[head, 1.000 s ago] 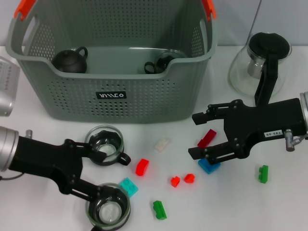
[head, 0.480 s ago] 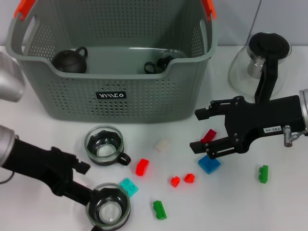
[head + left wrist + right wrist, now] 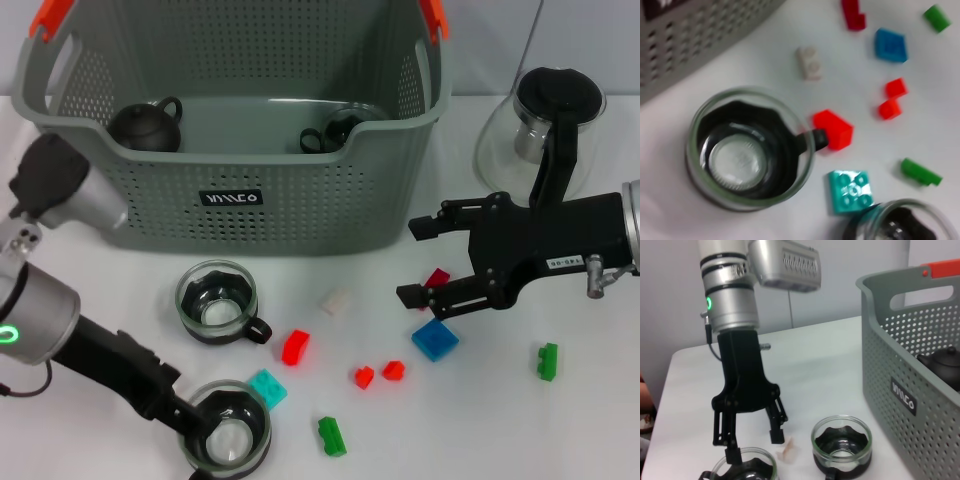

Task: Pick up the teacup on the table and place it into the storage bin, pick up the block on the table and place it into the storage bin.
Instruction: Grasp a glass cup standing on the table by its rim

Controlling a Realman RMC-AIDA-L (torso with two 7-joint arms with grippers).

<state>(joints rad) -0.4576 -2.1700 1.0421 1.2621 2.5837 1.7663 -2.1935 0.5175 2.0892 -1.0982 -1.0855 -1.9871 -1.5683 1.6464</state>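
Two glass teacups with black liners stand on the white table, one (image 3: 217,300) in front of the storage bin (image 3: 240,200), the other (image 3: 225,438) at the front edge. My left gripper (image 3: 185,412) is open at the front teacup's left rim; the right wrist view shows the left gripper (image 3: 752,444) with one fingertip at that rim (image 3: 742,466). Open too, my right gripper (image 3: 420,262) hovers over a dark red block (image 3: 437,277), with a blue block (image 3: 435,340) just in front. The left wrist view looks down on the rear teacup (image 3: 750,150).
The bin holds a black teapot (image 3: 145,125) and a glass cup (image 3: 335,128). Scattered blocks: white (image 3: 337,301), red (image 3: 295,346), two small red (image 3: 379,374), teal (image 3: 267,388), green (image 3: 332,436) and green (image 3: 546,361). A glass pitcher (image 3: 545,130) stands behind the right arm.
My left gripper drew back from between the two teacups toward the front one, and its elbow swung into view at left. My right gripper shifted slightly up and right, off the blue block.
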